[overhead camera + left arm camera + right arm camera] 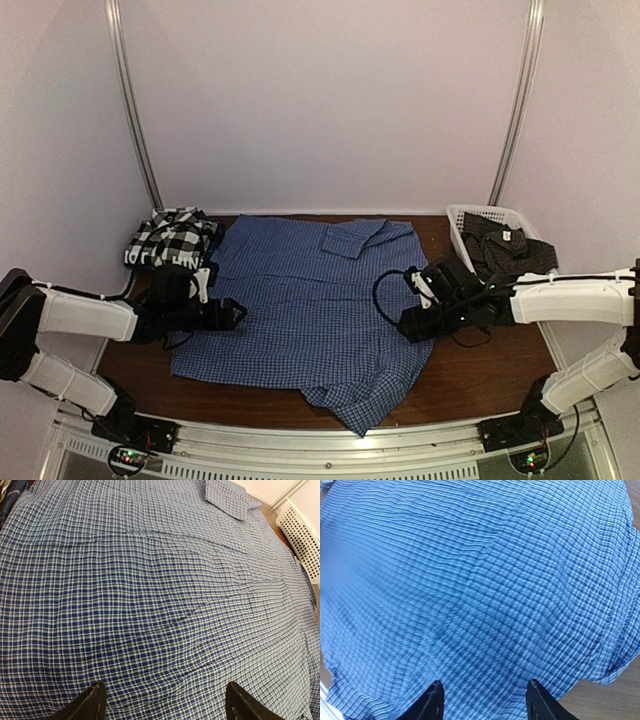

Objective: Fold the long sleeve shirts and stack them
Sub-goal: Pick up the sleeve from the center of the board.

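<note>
The blue fine-check shirt (300, 300) lies spread flat across the middle of the table, a sleeve folded over it at the back and a corner hanging toward the front edge. It fills the left wrist view (150, 590) and the right wrist view (470, 580). My left gripper (235, 313) hovers open over the shirt's left edge, jaws wide and empty (162, 702). My right gripper (408, 325) hovers open over the shirt's right part, jaws empty (485, 702). The black-and-white plaid shirt (172, 238) lies folded at the back left. A dark charcoal shirt (505, 250) sits in the basket.
A white slatted basket (480, 215) stands at the back right, also visible in the left wrist view (302, 535). Bare brown table (490, 370) shows at the front right. White walls with metal rails close in the back and sides.
</note>
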Tool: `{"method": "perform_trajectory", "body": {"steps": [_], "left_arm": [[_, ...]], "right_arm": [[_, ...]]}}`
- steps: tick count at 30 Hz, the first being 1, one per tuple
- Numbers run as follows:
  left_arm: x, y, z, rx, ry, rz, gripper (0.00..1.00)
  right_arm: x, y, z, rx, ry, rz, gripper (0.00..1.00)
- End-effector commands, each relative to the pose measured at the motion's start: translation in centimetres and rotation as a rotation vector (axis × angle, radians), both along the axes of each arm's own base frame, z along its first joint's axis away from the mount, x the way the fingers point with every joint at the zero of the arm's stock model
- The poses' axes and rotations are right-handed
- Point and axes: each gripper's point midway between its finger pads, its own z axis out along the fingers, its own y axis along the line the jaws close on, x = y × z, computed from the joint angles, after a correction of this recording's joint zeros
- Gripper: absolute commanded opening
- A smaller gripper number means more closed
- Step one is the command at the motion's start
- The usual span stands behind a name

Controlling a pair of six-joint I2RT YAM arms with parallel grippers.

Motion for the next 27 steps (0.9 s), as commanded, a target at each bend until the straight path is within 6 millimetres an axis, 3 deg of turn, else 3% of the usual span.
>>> {"method": "perform_trajectory", "body": {"steps": [1,8,12,15,21,27], "left_arm": [[1.0,-1.2,2.9,-0.031,-0.1,-0.054,0.85],[2.3,-1.1,3.7,0.006,-0.089,-0.025,0.9],[3.1,-0.9,4.0,0.035,-0.076,-0.001,0.91],[3.3,-1.3,4.0,0.029,-0.064,-0.008,0.91],[3.1,-1.8,3.5,0.005,-0.038,-0.02,0.91],[2.7,-1.7,3.0,0.006,-0.024,-0.025,0.91]], "right_arm": [[-4.1,4.0,2.5,0.123,-0.038,0.117,0.61],[-11.2,9.4,4.9,0.174,-0.102,0.38,0.78],[-15.3,11.9,4.2,0.103,-0.101,0.511,0.78],[-17.2,13.2,2.5,0.024,-0.08,0.561,0.76],[-18.8,14.0,-0.4,-0.155,-0.081,0.593,0.77],[-18.0,12.7,-3.4,-0.35,-0.082,0.555,0.72]]}}
